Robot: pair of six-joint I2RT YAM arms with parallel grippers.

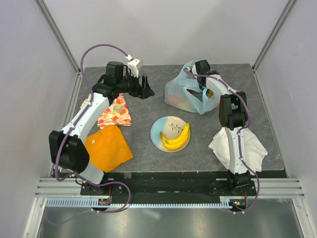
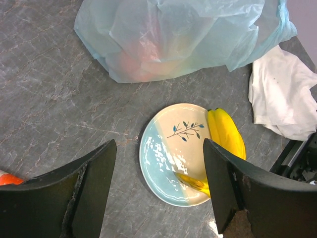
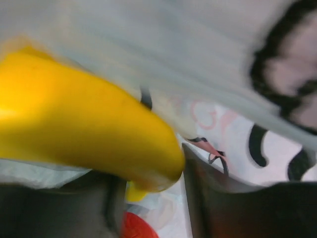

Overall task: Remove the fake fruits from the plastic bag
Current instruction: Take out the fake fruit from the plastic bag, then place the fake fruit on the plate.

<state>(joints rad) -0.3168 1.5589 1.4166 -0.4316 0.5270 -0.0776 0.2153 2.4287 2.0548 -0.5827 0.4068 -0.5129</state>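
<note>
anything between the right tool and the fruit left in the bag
Nothing visible. The right tool is inside the plastic bag's mouth. In the wrist view a yellow fruit lies right at its fingers with no film between them; the bag's film sits behind it. Whether it is gripped is unclear.

Legible text: none.
Plate: plate (image 2: pixel 163 168) bears one dark-blue leaf sprig (image 2: pixel 185 130) painted near its middle; a drawing, no lettering.
Plastic bag: plastic bag (image 1: pixel 181 91), on the far side of the plate, carries pink and black curved printed strokes; blurred in the right wrist view, no letter can be made out.
Orange cloth: orange cloth (image 1: pixel 111 148), left of the plate, has a small white tag (image 1: pixel 100 140); too small to read.
</note>
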